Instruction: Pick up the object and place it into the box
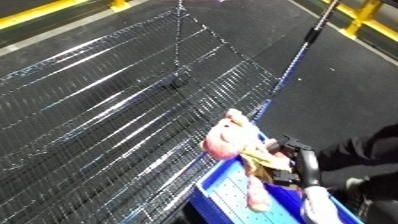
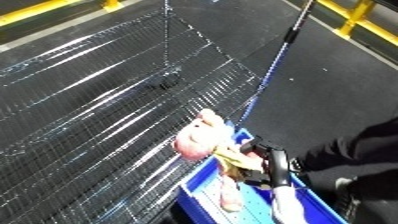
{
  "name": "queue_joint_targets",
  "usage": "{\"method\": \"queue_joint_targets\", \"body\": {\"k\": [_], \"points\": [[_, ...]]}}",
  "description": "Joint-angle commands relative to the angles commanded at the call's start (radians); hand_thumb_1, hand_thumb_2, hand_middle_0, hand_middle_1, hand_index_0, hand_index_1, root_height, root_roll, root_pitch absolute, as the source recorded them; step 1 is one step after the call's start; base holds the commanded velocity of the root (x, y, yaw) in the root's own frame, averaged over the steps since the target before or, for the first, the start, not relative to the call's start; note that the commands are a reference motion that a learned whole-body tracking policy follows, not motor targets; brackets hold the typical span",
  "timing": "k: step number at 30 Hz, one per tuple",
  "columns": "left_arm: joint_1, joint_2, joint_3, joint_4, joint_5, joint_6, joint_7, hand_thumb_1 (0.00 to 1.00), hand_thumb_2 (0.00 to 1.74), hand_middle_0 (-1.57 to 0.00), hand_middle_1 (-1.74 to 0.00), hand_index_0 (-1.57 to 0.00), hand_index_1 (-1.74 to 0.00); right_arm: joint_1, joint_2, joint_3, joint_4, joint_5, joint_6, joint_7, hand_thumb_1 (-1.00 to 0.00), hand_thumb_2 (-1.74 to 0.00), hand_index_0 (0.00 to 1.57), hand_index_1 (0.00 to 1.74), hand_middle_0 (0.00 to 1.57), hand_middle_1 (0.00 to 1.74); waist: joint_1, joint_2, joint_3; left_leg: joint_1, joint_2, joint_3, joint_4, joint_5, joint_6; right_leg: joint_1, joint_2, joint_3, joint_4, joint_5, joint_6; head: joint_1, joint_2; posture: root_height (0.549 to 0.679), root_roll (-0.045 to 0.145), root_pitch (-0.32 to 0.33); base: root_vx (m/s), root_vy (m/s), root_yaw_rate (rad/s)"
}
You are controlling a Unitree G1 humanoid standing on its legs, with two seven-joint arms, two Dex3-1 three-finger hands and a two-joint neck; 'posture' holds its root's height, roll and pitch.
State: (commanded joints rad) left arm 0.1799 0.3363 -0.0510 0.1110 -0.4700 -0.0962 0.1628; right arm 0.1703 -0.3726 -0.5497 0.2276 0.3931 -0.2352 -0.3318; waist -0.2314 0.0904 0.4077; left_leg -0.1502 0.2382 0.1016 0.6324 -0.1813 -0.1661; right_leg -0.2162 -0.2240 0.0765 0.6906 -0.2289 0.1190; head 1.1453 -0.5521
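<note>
Over the blue bin, beside the wire cart, I see my right hand with its fingers curled round a pink soft toy. The toy hangs above the bin's edge.

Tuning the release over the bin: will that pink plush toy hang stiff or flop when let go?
Probably floppy: the pink plush toy droops below the right hand toward the blue bin. It looks soft and light, unlikely to bounce or roll.

One pink plush toy sits at lower centre, one blue bin below it, one black hand at lower right (fingers unclear), one wire-mesh cage fills the left.
</note>
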Motion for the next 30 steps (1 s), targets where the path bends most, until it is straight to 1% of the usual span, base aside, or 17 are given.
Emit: {"method": "queue_joint_targets", "body": {"k": [3,6,9,11,17,22,26,30], "points": [[-0.006,-0.002,-0.008,0.011,-0.013,-0.004,0.003,1.0,1.74,-1.57,-1.74,-1.57,-1.74,-0.006,0.008,-0.03,0.052,0.07,-0.023,-0.002,-0.8,-1.39,1.26,1.39,1.26,1.39,-0.022,0.005,-0.006,0.003,-0.002,0.009,0.002,-0.002,-0.003,-0.001,0.0012,0.007,-0.007,0.006,-0.0022,0.028,0.001,0.641,0.08,-0.209,-0.018,0.025,-0.097],[-0.014,-0.004,-0.015,0.026,-0.022,-0.01,0.006,1.0,1.74,-1.57,-1.74,-1.57,-1.74,-0.015,0.007,-0.054,0.09,0.118,-0.039,-0.005,-0.8,-1.39,1.26,1.39,1.26,1.39,-0.038,0.011,-0.011,0.003,-0.005,0.013,0.003,-0.002,-0.0043,-0.004,0.0017,0.012,-0.009,0.011,-0.0041,0.052,-0.001,0.642,0.084,-0.207,-0.021,0.012,-0.054],[-0.018,-0.002,-0.028,0.034,-0.028,-0.014,0.005,1.0,1.74,-1.57,-1.74,-1.57,-1.74,-0.024,0.0,-0.074,0.119,0.152,-0.051,-0.011,-0.65,-1.13,1.02,1.13,1.02,1.13,-0.052,0.018,-0.012,0.003,-0.008,0.017,0.004,0.0,-0.0056,-0.008,0.0008,0.015,-0.011,0.014,-0.0059,0.063,-0.019,0.642,0.088,-0.206,-0.02,0.015,-0.048],[-0.022,-0.001,-0.038,0.039,-0.029,-0.016,0.004,1.0,1.74,-1.57,-1.74,-1.57,-1.74,-0.029,-0.008,-0.084,0.136,0.163,-0.057,-0.015,-0.55,-0.96,0.86,0.96,0.86,0.96,-0.064,0.024,-0.012,0.002,-0.01,0.02,0.004,0.001,-0.0069,-0.011,0.0,0.018,-0.01,0.016,-0.0071,0.061,-0.031,0.642,0.092,-0.206,-0.025,0.022,-0.058],[-0.034,0.001,-0.054,0.052,-0.024,-0.02,0.004,1.0,1.74,-1.57,-1.74,-1.57,-1.74,-0.028,-0.025,-0.088,0.143,0.134,-0.056,-0.021,-0.25,-0.44,0.39,0.44,0.39,0.44,-0.086,0.04,-0.011,0.0,-0.016,0.029,0.002,0.006,-0.0089,-0.018,-0.0014,0.024,-0.009,0.015,-0.0092,0.058,-0.041,0.643,0.1,-0.203,-0.017,0.018,-0.043],[-0.032,0.006,-0.056,0.05,-0.016,-0.024,0.003,1.0,1.74,-1.57,-1.74,-1.57,-1.74,-0.03,-0.02,-0.09,0.136,0.125,-0.06,-0.025,0.0,0.0,0.0,0.0,0.0,0.0,-0.091,0.049,-0.016,0.003,-0.018,0.032,-0.009,0.01,-0.009,-0.017,-0.0026,0.025,-0.018,0.015,-0.0087,0.059,-0.044,0.644,0.102,-0.197,-0.005,0.004,-0.027],[-0.032,0.011,-0.054,0.051,-0.008,-0.025,0.002,1.0,1.74,-1.57,-1.74,-1.57,-1.74,-0.03,-0.019,-0.093,0.141,0.128,-0.065,-0.024,0.0,0.0,0.0,0.0,0.0,0.0,-0.092,0.049,-0.022,0.005,-0.018,0.034,-0.016,0.012,-0.0094,-0.013,-0.0015,0.024,-0.028,0.014,-0.0078,0.061,-0.051,0.646,0.103,-0.192,0.009,-0.002,-0.015],[-0.029,0.014,-0.052,0.044,-0.004,-0.027,-0.002,1.0,1.74,-1.57,-1.74,-1.57,-1.74,-0.028,-0.014,-0.1,0.144,0.134,-0.072,-0.023,0.0,0.0,0.0,0.0,0.0,0.0,-0.09,0.046,-0.025,0.006,-0.017,0.035,-0.024,0.016,-0.0091,-0.011,0.0008,0.023,-0.035,0.012,-0.007,0.057,-0.057,0.647,0.103,-0.188,0.009,-0.006,-0.005]]}}
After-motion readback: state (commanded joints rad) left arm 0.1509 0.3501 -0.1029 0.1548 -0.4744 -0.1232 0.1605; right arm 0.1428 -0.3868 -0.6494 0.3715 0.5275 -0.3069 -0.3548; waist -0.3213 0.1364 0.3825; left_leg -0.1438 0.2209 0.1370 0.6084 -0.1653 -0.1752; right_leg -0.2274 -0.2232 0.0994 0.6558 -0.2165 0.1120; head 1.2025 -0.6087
